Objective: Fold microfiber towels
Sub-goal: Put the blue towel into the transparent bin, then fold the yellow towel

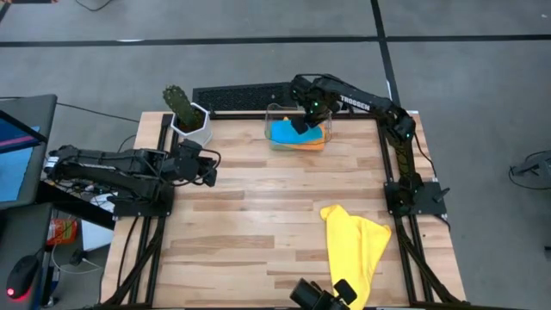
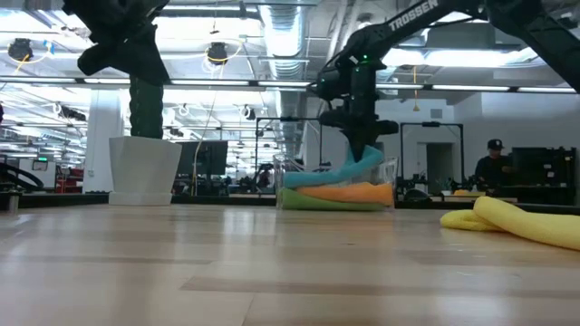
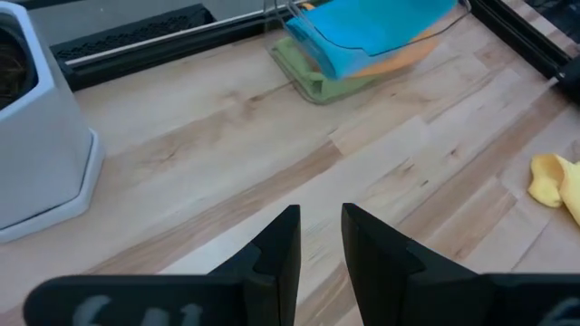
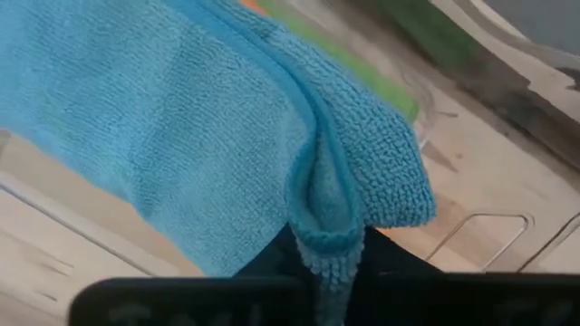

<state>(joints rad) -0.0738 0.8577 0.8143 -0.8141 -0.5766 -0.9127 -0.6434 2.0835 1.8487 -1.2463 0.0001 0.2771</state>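
Observation:
A clear bin [image 1: 274, 112] stands at the table's far middle. It holds a stack of folded towels: green [image 2: 326, 204] at the bottom, orange [image 2: 353, 192] above it, blue [image 1: 288, 131] on top. My right gripper [image 1: 303, 120] is over the bin, shut on the blue towel [image 4: 181, 118]. A yellow towel [image 1: 357, 241] lies crumpled on the table at the near right. My left gripper [image 1: 211, 168] waits at the table's left, empty, its fingers [image 3: 281, 244] a narrow gap apart. My right gripper pinches a folded-over edge of the blue towel [image 4: 328, 237] between its two fingers, more than one layer. The fingers come from above, pointing down into the bin. The held end [image 2: 367, 163] is raised. The rest of the towel slopes down and lies on the orange towel.
A white pot with a cactus [image 1: 191, 125] stands at the far left, close to my left gripper. A black slatted panel [image 1: 241, 96] lies along the far edge. The table's middle is bare wood [image 1: 258, 215]. A person [image 2: 494, 163] sits in the room beyond.

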